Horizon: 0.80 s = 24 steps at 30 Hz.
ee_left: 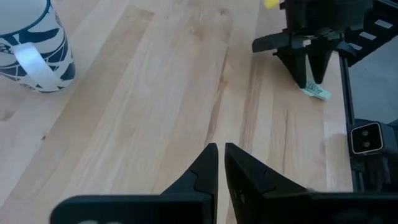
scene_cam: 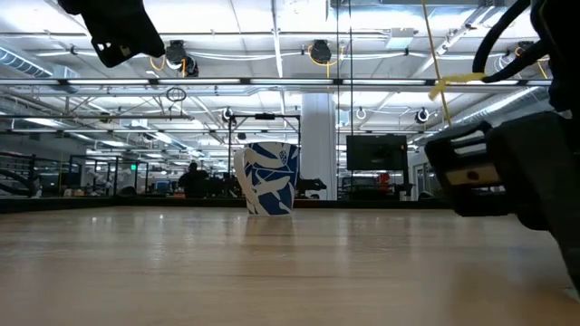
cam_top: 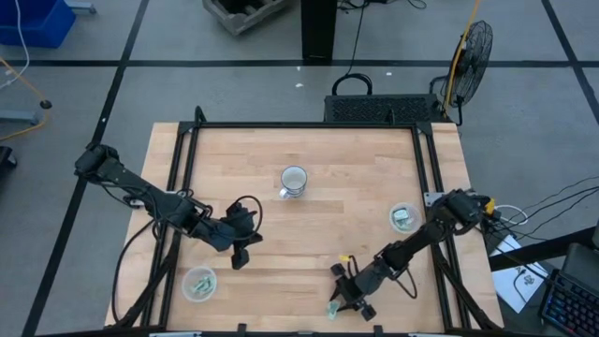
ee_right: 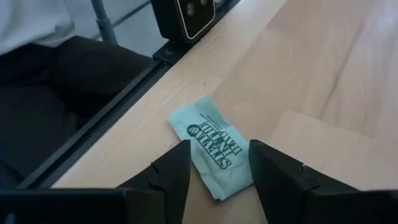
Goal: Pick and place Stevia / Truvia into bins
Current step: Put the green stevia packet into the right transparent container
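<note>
Right hand is lowered at the desk's 6 o'clock edge, fingers spread astride a pale green Stevia sachet lying flat on the wood, just beside the black frame rail. Left hand is held at 8 o'clock, fingers pressed together, nothing pinched. Left bin is seen at 7 o'clock, right bin at 3 o'clock, sachets in each. Mug stands near centre, open wood all around it.
</note>
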Each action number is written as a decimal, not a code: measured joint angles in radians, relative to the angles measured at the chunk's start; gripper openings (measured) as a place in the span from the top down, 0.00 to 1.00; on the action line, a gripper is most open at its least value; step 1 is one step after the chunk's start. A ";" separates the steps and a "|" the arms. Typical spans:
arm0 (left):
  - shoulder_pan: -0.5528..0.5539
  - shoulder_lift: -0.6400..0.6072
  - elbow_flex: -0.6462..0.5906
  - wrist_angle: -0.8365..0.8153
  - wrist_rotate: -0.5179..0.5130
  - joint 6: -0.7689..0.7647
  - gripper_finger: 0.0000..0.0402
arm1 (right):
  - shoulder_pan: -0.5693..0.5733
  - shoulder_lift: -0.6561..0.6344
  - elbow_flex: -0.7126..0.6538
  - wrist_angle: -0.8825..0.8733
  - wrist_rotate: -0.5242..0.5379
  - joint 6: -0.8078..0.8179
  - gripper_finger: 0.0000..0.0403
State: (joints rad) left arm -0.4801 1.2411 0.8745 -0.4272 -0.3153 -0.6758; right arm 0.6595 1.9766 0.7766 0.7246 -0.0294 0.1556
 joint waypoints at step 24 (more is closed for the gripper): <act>0.000 0.000 0.000 -0.017 0.000 0.020 0.92 | -0.077 -0.065 0.002 -0.137 0.019 -0.079 0.81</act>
State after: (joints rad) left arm -0.4801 1.2411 0.8745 -0.4446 -0.3149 -0.6556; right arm 0.5823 1.9116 0.7788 0.5878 -0.0109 0.0769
